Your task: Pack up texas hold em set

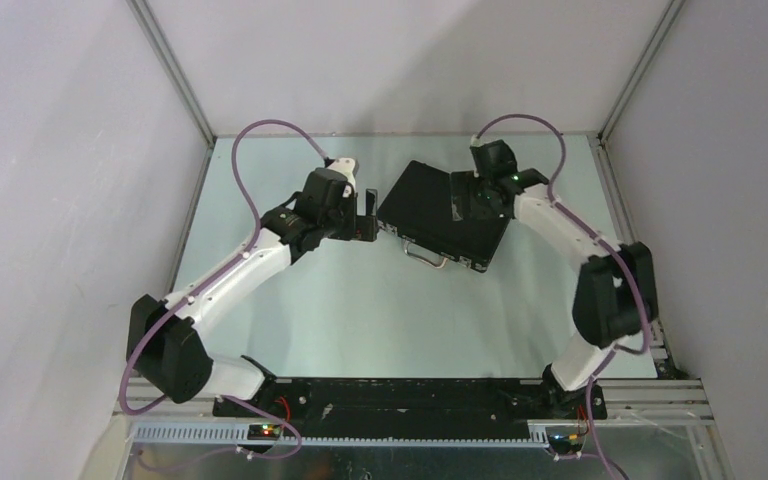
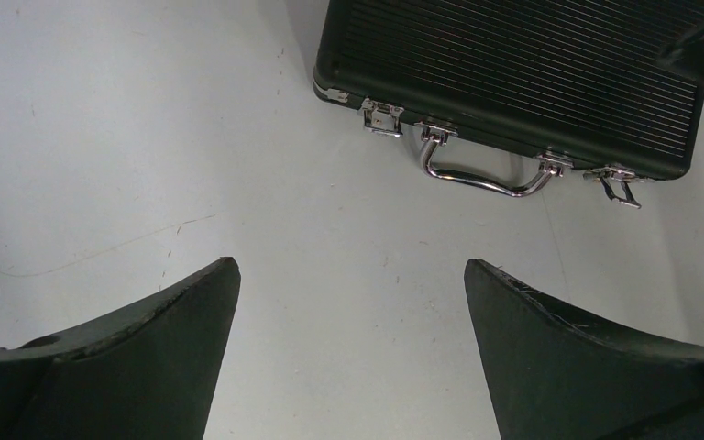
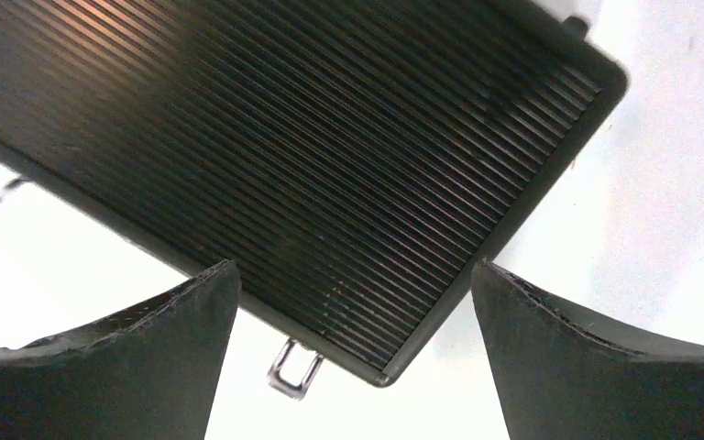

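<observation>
The black ribbed briefcase (image 1: 430, 212) lies closed and slanted on the table, its silver handle (image 2: 488, 178) facing the arms. The left latch (image 2: 381, 117) lies flat; the right latch (image 2: 620, 185) sticks out loose, and it also shows in the right wrist view (image 3: 293, 368). My left gripper (image 1: 368, 214) is open and empty just left of the case, high over bare table (image 2: 348, 268). My right gripper (image 1: 468, 196) is open above the case's right end. Chips, cards, triangle, button and die are out of view.
The pale table (image 1: 360, 310) is walled by a metal frame (image 1: 172, 70) and grey panels on the left, back and right. Purple cables (image 1: 250, 190) loop over both arms. The right arm's elbow (image 1: 615, 290) stands near the table's right edge.
</observation>
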Controlling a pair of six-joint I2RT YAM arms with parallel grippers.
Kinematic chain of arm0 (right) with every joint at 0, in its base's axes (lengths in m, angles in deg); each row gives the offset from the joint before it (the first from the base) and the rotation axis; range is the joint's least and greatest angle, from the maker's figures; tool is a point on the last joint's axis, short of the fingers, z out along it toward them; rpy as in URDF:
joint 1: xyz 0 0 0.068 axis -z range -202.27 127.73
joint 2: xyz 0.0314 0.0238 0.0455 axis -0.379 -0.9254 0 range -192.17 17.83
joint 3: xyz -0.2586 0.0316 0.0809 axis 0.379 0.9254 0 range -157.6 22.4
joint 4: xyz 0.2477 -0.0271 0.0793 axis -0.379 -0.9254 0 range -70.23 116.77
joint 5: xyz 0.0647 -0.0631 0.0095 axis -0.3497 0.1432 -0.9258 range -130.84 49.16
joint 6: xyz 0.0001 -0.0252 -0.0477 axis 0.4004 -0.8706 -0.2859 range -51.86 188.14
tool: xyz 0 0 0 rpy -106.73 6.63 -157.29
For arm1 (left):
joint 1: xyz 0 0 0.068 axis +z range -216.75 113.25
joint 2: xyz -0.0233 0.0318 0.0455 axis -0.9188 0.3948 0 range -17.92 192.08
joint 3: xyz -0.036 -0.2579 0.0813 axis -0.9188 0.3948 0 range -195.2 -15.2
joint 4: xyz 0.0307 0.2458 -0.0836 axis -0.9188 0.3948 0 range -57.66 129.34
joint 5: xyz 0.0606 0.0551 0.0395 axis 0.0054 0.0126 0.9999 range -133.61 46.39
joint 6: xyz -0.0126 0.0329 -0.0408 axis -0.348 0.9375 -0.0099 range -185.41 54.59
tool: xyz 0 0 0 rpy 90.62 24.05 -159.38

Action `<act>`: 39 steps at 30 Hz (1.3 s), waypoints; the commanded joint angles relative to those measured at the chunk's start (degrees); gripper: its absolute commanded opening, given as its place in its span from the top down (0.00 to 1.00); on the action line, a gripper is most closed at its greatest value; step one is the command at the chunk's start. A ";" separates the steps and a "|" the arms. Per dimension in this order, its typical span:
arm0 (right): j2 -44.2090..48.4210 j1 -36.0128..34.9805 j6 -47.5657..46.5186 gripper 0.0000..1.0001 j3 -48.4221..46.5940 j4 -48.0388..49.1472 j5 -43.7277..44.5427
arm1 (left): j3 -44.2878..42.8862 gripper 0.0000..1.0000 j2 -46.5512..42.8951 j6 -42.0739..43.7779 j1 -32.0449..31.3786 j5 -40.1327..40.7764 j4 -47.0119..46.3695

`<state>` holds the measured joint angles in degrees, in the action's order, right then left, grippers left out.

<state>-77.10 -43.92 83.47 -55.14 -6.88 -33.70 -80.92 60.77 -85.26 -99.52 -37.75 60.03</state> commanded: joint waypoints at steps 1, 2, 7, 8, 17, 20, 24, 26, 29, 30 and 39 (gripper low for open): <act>-7.89 -0.20 0.04 0.00 -4.84 -9.53 0.62 | -0.67 0.00 -1.92 1.94 -0.21 -0.23 -1.54; -8.86 -0.22 0.04 0.00 -5.04 -9.87 0.65 | -0.54 0.00 -1.78 2.00 -0.24 -0.66 -1.68; -12.90 0.25 0.89 0.00 -4.96 -10.91 0.08 | -0.65 0.00 0.29 1.32 -0.14 -2.38 -1.92; -13.26 0.35 1.14 0.00 -4.98 -11.04 -0.28 | -0.78 0.00 0.70 1.05 -0.06 -2.88 -1.92; -14.54 0.04 2.07 0.00 -6.32 -12.51 -2.14 | -7.53 0.20 11.18 -0.97 0.45 -5.20 0.82; -14.14 -0.08 2.37 0.00 -6.51 -12.85 -2.62 | -9.54 0.44 15.47 -1.87 1.11 -5.37 1.20; -13.95 -0.25 2.23 0.00 -7.03 -13.39 -2.94 | -11.98 0.59 19.38 -3.04 3.00 -7.32 0.86; -13.96 -0.39 2.32 0.00 -7.30 -13.54 -3.16 | -12.95 0.62 21.11 -3.07 3.66 -8.74 0.36; -14.00 -0.61 2.43 0.00 -7.44 -13.77 -3.45 | -14.87 0.70 23.84 -2.08 3.85 -11.13 0.40; -14.03 -0.69 2.52 0.00 -7.45 -13.79 -3.49 | -15.19 0.70 25.42 -1.95 3.86 -11.62 0.56; -13.85 -1.37 2.71 0.00 -6.37 -13.94 -3.19 | -15.15 0.75 28.28 -2.36 3.95 -12.67 -1.75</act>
<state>-89.89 -44.60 85.66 -61.61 -18.02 -35.69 -94.90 90.67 -87.49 -95.54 -49.94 60.27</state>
